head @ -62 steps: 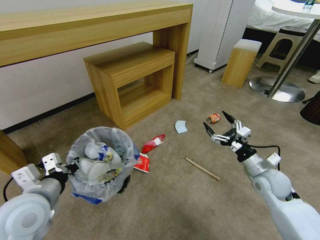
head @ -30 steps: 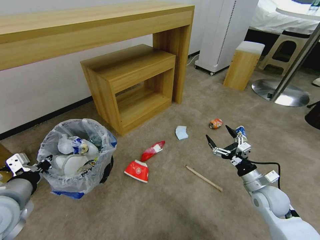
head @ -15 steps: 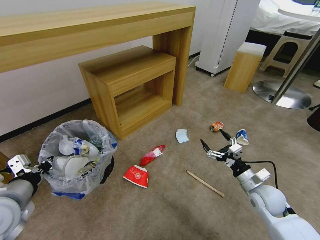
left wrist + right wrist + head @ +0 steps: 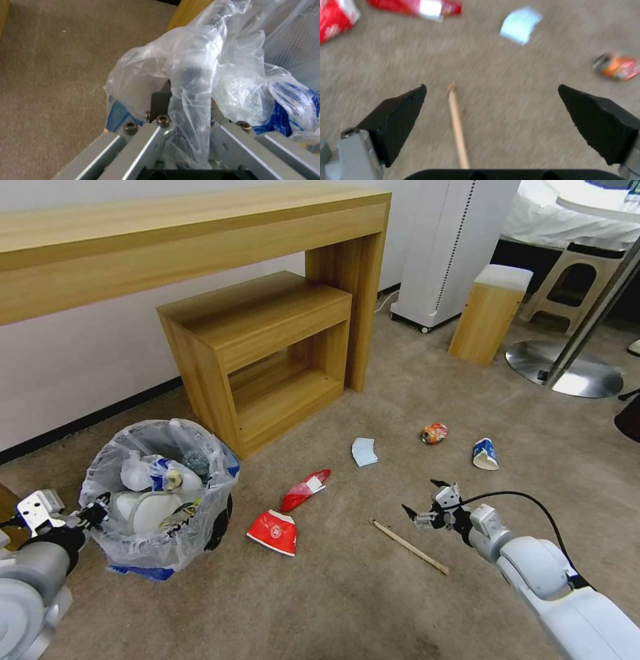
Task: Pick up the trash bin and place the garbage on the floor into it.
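Left gripper (image 4: pixel 100 508) at near left, clamped on the bag-covered rim of the trash bin (image 4: pixel 157 493); in the left wrist view the fingers (image 4: pixel 160 105) pinch a fold of crinkly clear liner, blue patches showing at its edge; whether the bin rests on the floor (image 4: pixel 347 600) or hangs just above it, cannot tell. Bin interior holds white slippers and other litter against the liner.

Right gripper (image 4: pixel 423 499) low over the carpet at near right, jaws spread wide, nothing between them; in the right wrist view the two black fingertips (image 4: pixel 401 110) stand far apart with the wooden stick (image 4: pixel 458 125) running between them on the carpet; head view puts the stick (image 4: pixel 408 545) just left of and nearer than the gripper, not touched.

Remaining garbage on the beige carpet: red paper cup (image 4: pixel 273 530) just right of the bin; a narrow red wrapper (image 4: pixel 305 490) beyond it; blue tissue (image 4: pixel 364 451) farther off toward the centre; crushed orange can (image 4: pixel 434 433) to its right; blue-white paper cup (image 4: pixel 485 453) on its side, farthest right of the litter.

Wooden side table (image 4: pixel 260 353) under the long desk (image 4: pixel 187 240) at far left-centre; wood-grain bin (image 4: pixel 488 313) at far right.
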### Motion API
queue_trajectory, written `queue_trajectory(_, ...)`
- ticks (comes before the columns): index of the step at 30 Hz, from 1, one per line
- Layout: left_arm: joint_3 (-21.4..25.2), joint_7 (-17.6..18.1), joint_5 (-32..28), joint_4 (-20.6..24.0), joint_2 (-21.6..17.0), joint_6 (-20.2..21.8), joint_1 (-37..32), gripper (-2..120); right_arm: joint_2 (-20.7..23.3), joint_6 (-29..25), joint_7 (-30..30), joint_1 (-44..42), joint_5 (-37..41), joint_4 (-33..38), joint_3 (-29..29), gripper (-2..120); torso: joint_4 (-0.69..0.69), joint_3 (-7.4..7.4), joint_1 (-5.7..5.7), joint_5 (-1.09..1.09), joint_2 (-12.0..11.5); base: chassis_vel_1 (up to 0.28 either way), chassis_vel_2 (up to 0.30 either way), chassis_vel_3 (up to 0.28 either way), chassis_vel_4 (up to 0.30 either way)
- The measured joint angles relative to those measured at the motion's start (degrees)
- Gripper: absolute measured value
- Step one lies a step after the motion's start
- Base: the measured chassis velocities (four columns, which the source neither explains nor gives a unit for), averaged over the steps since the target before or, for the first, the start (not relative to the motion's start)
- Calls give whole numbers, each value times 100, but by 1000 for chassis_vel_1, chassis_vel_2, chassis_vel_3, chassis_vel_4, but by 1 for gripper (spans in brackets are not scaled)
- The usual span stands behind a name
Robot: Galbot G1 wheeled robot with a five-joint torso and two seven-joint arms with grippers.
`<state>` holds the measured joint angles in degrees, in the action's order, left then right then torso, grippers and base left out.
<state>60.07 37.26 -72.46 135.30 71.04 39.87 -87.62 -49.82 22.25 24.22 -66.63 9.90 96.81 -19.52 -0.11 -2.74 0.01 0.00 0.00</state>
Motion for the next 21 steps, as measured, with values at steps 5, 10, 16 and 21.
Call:
queue_trajectory(5,-143,-2,155,39,125,0,-2,0,-54,46,481,250,-146,-469,120,100,0,0,0,1,0,0,0,0,0)
queue_trajectory(10,-217,-3,237,9,166,0,34,0,-169,175,503,477,-306,-942,273,100,-1,0,0,1,0,0,0,0,0)
queue_trajectory(16,-329,-12,331,-71,199,-6,95,0,-334,189,567,834,-420,-1596,395,100,0,0,0,0,0,0,0,0,0)
queue_trajectory(21,-484,-55,493,-143,264,-25,145,0,-533,23,960,1085,-782,-2165,449,100,-1,0,0,-1,0,0,0,0,0)
